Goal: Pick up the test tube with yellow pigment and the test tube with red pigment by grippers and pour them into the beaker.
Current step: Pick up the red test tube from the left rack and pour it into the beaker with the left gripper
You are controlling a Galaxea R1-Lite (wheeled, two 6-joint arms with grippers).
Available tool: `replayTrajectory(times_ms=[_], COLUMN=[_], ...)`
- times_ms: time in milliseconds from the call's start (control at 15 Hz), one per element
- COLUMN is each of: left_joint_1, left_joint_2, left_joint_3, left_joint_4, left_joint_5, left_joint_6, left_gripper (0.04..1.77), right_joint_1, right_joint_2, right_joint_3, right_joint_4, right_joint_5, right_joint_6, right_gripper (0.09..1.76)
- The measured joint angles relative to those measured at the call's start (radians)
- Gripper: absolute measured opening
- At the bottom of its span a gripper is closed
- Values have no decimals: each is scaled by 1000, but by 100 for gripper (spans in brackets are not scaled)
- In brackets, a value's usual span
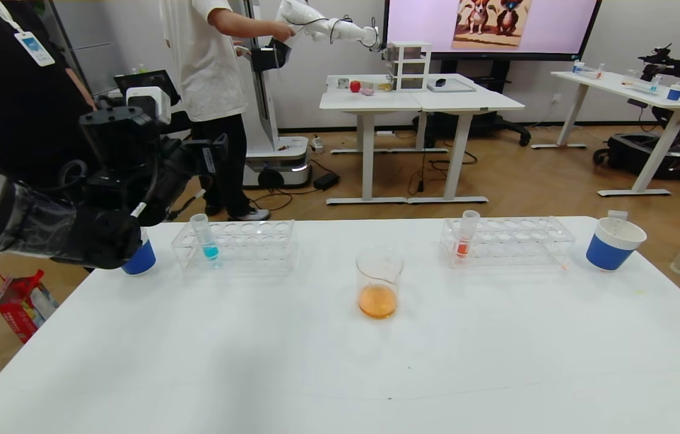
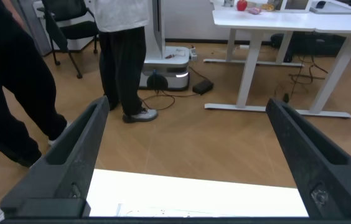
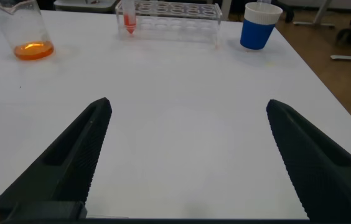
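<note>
The beaker (image 1: 379,283) stands mid-table with orange liquid in its bottom; it also shows in the right wrist view (image 3: 26,31). The test tube with red pigment (image 1: 466,238) stands upright in the right rack (image 1: 515,241), and shows in the right wrist view too (image 3: 127,18). The test tube with yellow pigment is not in view. My left gripper (image 1: 210,158) is raised above the table's far left, near the left blue cup (image 1: 140,258); it is open and empty (image 2: 188,109). My right gripper (image 3: 189,106) is open and empty over bare table, outside the head view.
A left rack (image 1: 249,244) holds a tube of cyan liquid (image 1: 206,238). A second blue cup (image 1: 614,244) stands at the far right past the right rack. People and another robot stand beyond the table's far edge.
</note>
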Motion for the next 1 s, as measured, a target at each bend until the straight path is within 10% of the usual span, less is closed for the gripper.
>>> replayTrajectory(times_ms=[467,1000], left_joint_1=[-36,120], left_joint_2=[-306,-768], left_joint_3=[136,471], left_joint_4=[90,219], left_joint_5=[0,-44], left_joint_6=[26,39], left_gripper=[175,175], right_joint_1=[0,0], right_joint_2=[0,0], right_joint_3=[0,0], right_joint_4=[0,0], right_joint_5=[0,0], right_joint_6=[0,0], right_gripper=[174,174])
